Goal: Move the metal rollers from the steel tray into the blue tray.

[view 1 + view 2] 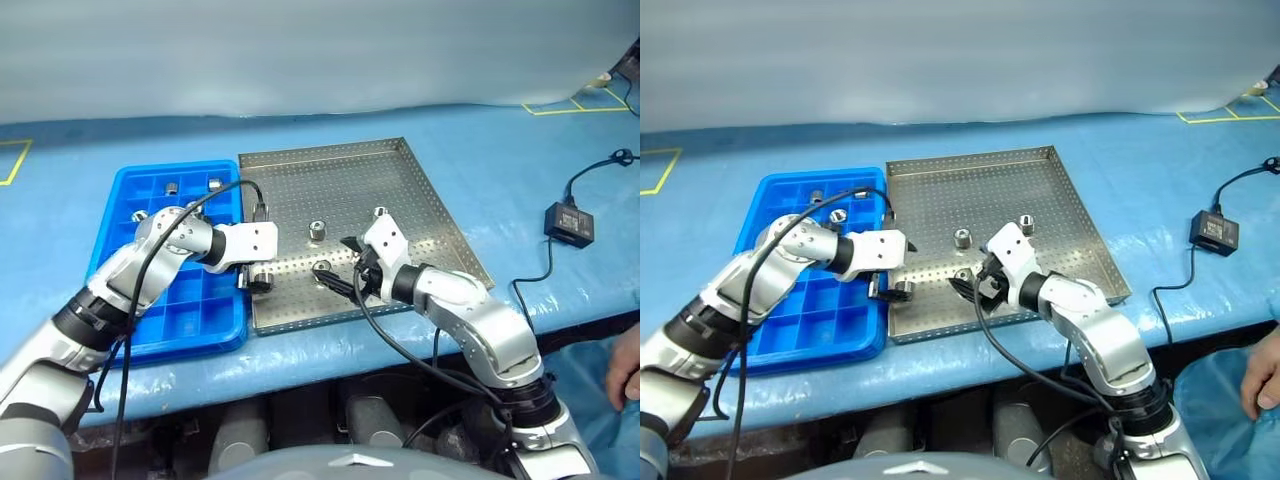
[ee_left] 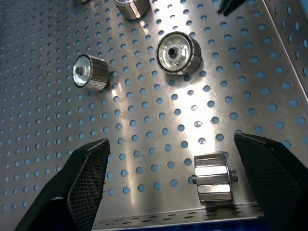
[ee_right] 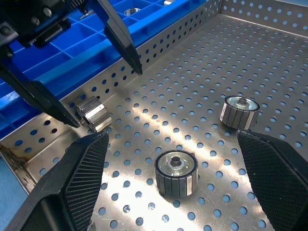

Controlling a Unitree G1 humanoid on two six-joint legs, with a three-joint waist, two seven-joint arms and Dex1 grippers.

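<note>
**Rollers on perforated steel**

Small shiny faceted metal rollers (image 3: pixel 175 172) with hollow hubs lie on the grey perforated steel tray (image 1: pixel 400 190); a few sit in the blue gridded plastic tray (image 1: pixel 190 310). Left gripper (image 2: pixel 192 187) spread wide around one roller at the rim. Right gripper (image 3: pixel 175 192) spread, empty.

I'm at a workshop bench: blue mat (image 1: pixel 500 170) with yellow tape marks (image 1: pixel 575 106), a perforated steel tray (image 1: pixel 340 180), a blue parts tray (image 1: pixel 200 310).
</note>
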